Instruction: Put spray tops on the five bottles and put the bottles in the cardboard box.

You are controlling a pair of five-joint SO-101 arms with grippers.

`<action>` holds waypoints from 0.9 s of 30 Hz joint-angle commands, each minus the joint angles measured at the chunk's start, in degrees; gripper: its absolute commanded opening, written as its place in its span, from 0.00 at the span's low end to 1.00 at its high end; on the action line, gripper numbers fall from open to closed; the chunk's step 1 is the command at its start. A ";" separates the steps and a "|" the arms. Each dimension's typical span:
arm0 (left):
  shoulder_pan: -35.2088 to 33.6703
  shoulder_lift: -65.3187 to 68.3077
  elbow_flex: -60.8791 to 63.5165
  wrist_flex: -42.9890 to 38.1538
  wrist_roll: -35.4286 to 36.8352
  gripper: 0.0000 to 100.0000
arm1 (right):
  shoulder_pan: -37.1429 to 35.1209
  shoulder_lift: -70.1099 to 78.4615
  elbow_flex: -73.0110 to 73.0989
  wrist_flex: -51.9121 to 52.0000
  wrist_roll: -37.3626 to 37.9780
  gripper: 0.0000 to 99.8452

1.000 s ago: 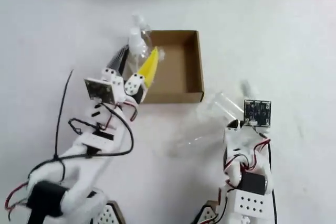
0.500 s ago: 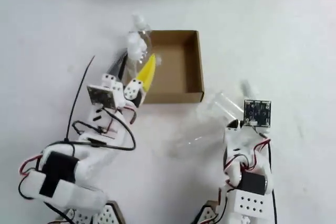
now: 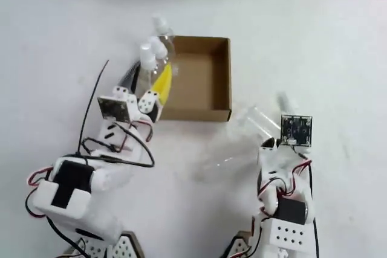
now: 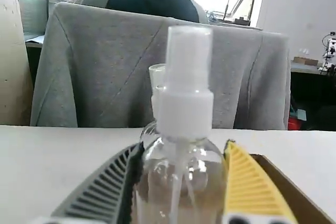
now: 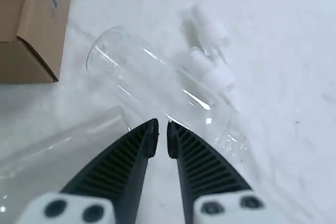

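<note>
**Left arm.** The left gripper (image 3: pixel 146 75) has its jaws closed around the body of a clear spray bottle (image 4: pixel 181 177), gripped below the shoulder. The bottle is upright, with its white spray top (image 4: pixel 185 93) fitted. In the high view it sits at the left rim of the cardboard box (image 3: pixel 229 77). A second capped bottle (image 3: pixel 162 39) stands just behind it, and I cannot tell whether that one is inside the box.

**Right arm.** The right gripper (image 5: pixel 161 132) hangs over the surface (image 3: pixel 314 46). Its jaws are almost together, with a narrow gap and nothing between them. Just beyond the tips lies an uncapped bottle (image 5: pixel 152 85) on its side. A loose spray top (image 5: pixel 210 61) lies beside it, and another lying bottle (image 5: pixel 58 145) is nearby.

**Handling assessment.** The bottles appear empty and thin-walled, so they are judged to be light, smooth and prone to rolling. A hard squeeze would likely deform the wall. The best hold is across the mid-body, where the sides are straight. The spray top and neck are poor places to grip.
</note>
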 commanded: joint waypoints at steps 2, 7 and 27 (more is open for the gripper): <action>0.04 -0.04 -1.41 -2.02 0.18 0.02 | 0.57 -0.31 0.44 0.22 0.62 0.01; 1.45 -0.04 0.35 -2.02 0.18 0.02 | 0.57 -0.31 0.44 0.22 0.62 0.01; 1.54 2.15 -1.58 6.24 0.09 0.06 | 0.57 -0.31 0.44 0.22 0.62 0.01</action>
